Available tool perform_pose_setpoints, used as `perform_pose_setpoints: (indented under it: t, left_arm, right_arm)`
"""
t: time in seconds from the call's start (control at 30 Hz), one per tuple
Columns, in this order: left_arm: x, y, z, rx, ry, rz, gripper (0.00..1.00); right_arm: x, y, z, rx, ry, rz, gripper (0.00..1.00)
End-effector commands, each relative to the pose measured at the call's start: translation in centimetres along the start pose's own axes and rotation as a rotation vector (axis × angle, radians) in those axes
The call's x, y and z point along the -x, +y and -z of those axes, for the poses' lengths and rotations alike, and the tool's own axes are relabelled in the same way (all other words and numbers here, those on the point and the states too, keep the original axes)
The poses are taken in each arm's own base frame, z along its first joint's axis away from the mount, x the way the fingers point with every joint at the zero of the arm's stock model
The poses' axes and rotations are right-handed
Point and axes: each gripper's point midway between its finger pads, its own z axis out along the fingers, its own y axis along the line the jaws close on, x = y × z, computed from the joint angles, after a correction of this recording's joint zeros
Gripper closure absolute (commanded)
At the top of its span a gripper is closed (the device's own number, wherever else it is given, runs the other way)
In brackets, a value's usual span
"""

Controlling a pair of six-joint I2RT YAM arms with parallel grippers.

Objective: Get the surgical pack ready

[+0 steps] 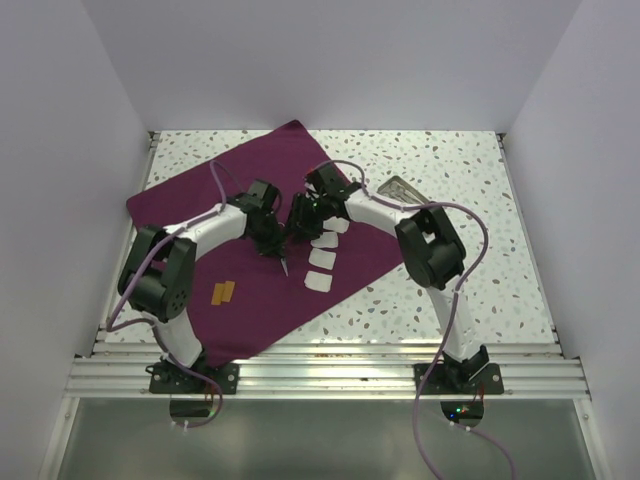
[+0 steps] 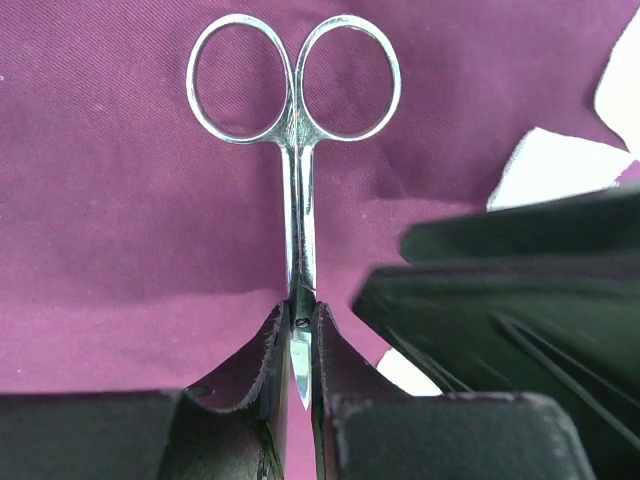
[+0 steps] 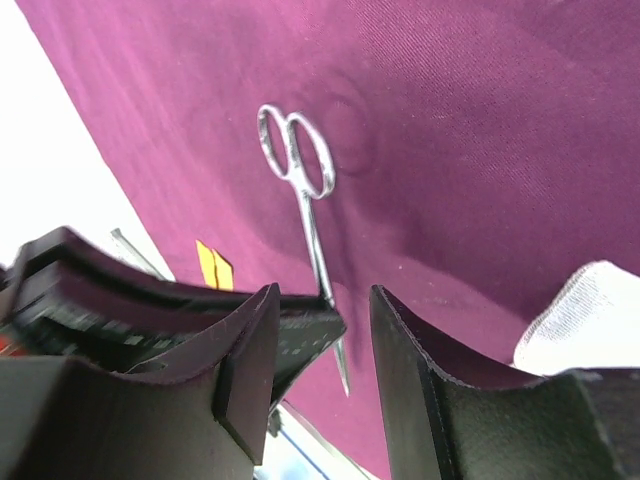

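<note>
The surgical pack is a large purple-maroon cloth (image 1: 215, 215) spread flat on the table; it also fills the left wrist view (image 2: 120, 200) and the right wrist view (image 3: 480, 130). My left gripper (image 1: 272, 243) is over its middle and shut on small steel scissors (image 2: 298, 150) at their pivot (image 2: 300, 322), with the ring handles pointing away. The scissors also show in the top view (image 1: 285, 264) and the right wrist view (image 3: 305, 190). My right gripper (image 1: 303, 215) is open (image 3: 325, 300) and empty, close beside the left one, with the scissors' tip between its fingers' line of sight.
Several white gauze pads (image 1: 322, 259) lie in a row on the cloth just right of the grippers, and one shows in the right wrist view (image 3: 590, 310). Two orange tags lie on the cloth's near left. A grey metal tray (image 1: 405, 190) sits off the cloth, right.
</note>
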Motion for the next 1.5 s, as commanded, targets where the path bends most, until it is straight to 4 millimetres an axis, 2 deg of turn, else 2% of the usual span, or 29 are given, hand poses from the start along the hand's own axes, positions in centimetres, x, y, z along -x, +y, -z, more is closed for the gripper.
perform_pose_setpoints:
  t: [0.0, 0.43, 0.67, 0.77, 0.87, 0.9, 0.93, 0.97, 1.03, 1.07, 1.13, 1.17, 1.23, 1.3, 1.33, 1.37, 1.47]
  left_arm:
    - [1.1, -1.4, 1.4, -0.074, -0.053, -0.034, 1.0]
    - [0.8, -1.6, 2.0, -0.101, -0.053, -0.041, 1.0]
    - [0.7, -1.7, 2.2, -0.111, -0.053, -0.044, 1.0]
    - [0.5, -1.7, 2.2, -0.113, -0.05, -0.047, 1.0]
    - [0.5, -2.0, 2.3, -0.128, -0.044, -0.054, 1.0]
    - [0.5, -2.2, 2.3, -0.136, -0.045, -0.06, 1.0]
    - [0.5, -2.3, 2.4, -0.143, -0.043, -0.067, 1.0]
    - [0.5, -2.5, 2.6, -0.154, -0.041, -0.068, 0.95]
    - [0.7, -2.8, 3.3, -0.171, -0.059, -0.079, 0.78]
    - [0.9, -3.1, 3.7, -0.183, -0.069, -0.087, 0.61]
    - [1.3, -3.7, 5.1, -0.22, -0.104, -0.119, 0.52]
    - [1.4, -3.8, 5.5, -0.231, -0.118, -0.129, 0.46]
    - [1.8, -4.2, 6.8, -0.254, -0.154, -0.153, 0.42]
    - [1.7, -4.2, 7.4, -0.267, -0.165, -0.168, 0.37]
    - [1.6, -4.2, 7.5, -0.27, -0.164, -0.178, 0.32]
    - [1.5, -4.2, 7.5, -0.273, -0.159, -0.184, 0.3]
    - [0.7, -3.6, 6.9, -0.264, -0.134, -0.194, 0.29]
  right_arm:
    - [-0.4, 1.7, -0.7, 0.055, 0.014, 0.008, 0.55]
    - [-2.1, 1.6, -3.7, 0.062, 0.07, 0.014, 0.55]
    - [-2.6, 2.0, -4.4, 0.084, 0.09, 0.031, 0.62]
    - [-2.4, 2.1, -4.2, 0.081, 0.082, 0.048, 0.71]
    - [-2.3, 2.6, -3.7, 0.088, 0.081, 0.081, 0.93]
    - [-2.1, 3.0, -3.2, 0.095, 0.077, 0.102, 1.0]
    - [-1.8, 3.5, -2.8, 0.098, 0.066, 0.124, 1.0]
    - [-1.6, 3.3, -2.3, 0.071, 0.058, 0.136, 1.0]
    - [-0.5, 4.0, -0.8, 0.051, 0.021, 0.226, 1.0]
    - [0.1, 2.8, 0.0, -0.011, 0.009, 0.226, 1.0]
    - [1.8, 3.0, 2.3, -0.037, -0.042, 0.294, 1.0]
    - [3.2, 1.9, 3.6, -0.07, -0.072, 0.303, 1.0]
    - [5.0, 2.2, 6.7, -0.077, -0.14, 0.329, 1.0]
    - [8.0, -0.4, 9.9, -0.182, -0.223, 0.359, 1.0]
    - [9.1, -1.1, 11.4, -0.219, -0.256, 0.377, 1.0]
    - [10.5, -2.7, 13.9, -0.287, -0.296, 0.375, 1.0]
    - [14.5, -8.2, 19.5, -0.581, -0.389, 0.466, 1.0]
